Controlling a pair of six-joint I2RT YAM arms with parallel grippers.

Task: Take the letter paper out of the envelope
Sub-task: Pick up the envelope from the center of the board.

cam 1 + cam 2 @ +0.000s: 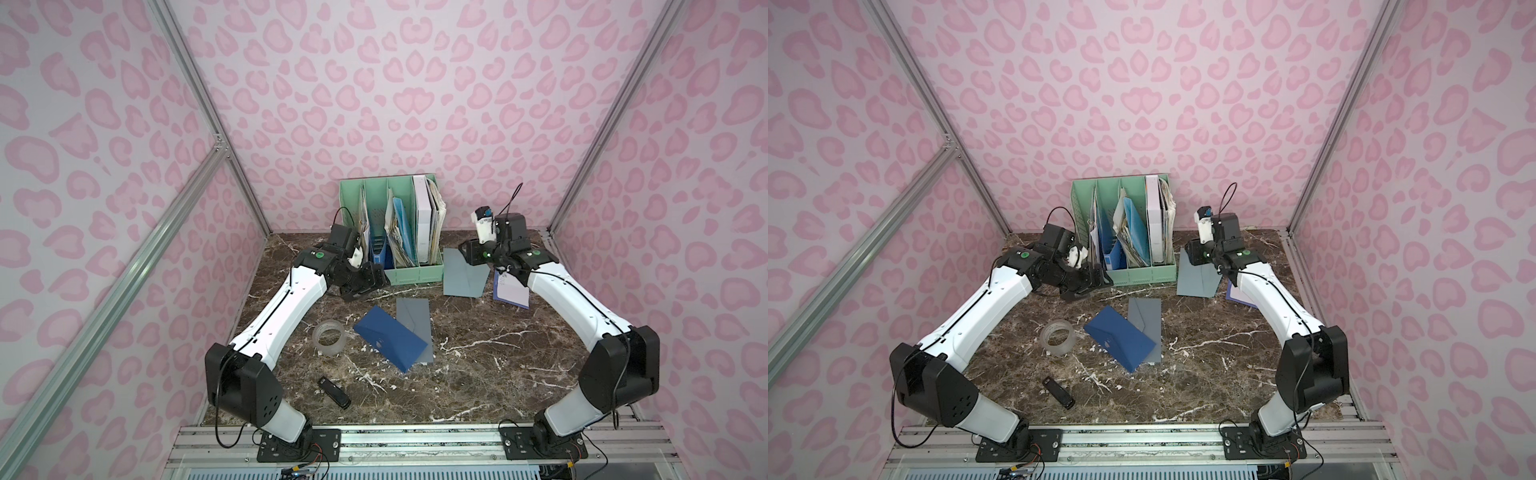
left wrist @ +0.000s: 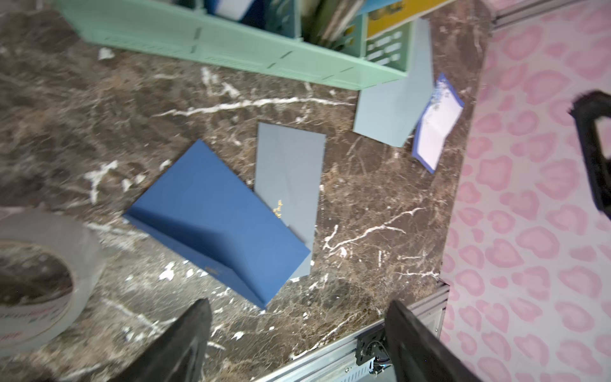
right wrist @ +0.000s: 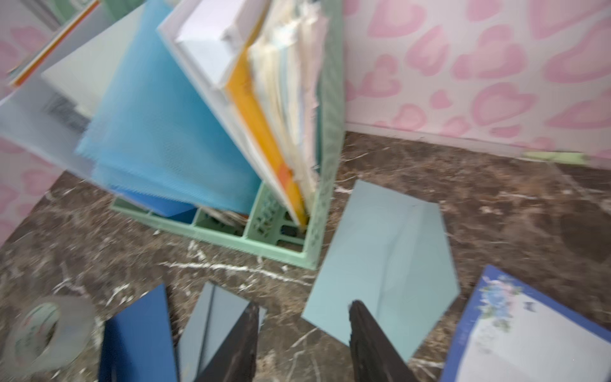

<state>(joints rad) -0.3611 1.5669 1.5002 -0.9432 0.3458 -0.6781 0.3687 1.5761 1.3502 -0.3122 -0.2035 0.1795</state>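
While letter paper (image 1: pixel 509 293) lies near the table (image 1: pixel 498 365) edge, envelope (image 1: pixel 461 278) flanks organizer (image 1: pixel 411 276).

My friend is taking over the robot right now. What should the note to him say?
Left end effector: open, empty, by the file rack.
Right end effector: open, empty, over the pale envelope.
Letter paper: flat on the table, beside that envelope, whose flap is open.
Done: paper is out.
Left: probably nothing; dark blue envelope and grey envelope lie mid-table, contents unseen.

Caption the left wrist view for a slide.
Letter paper lies beside an open pale envelope; a blue envelope overlaps a grey one.
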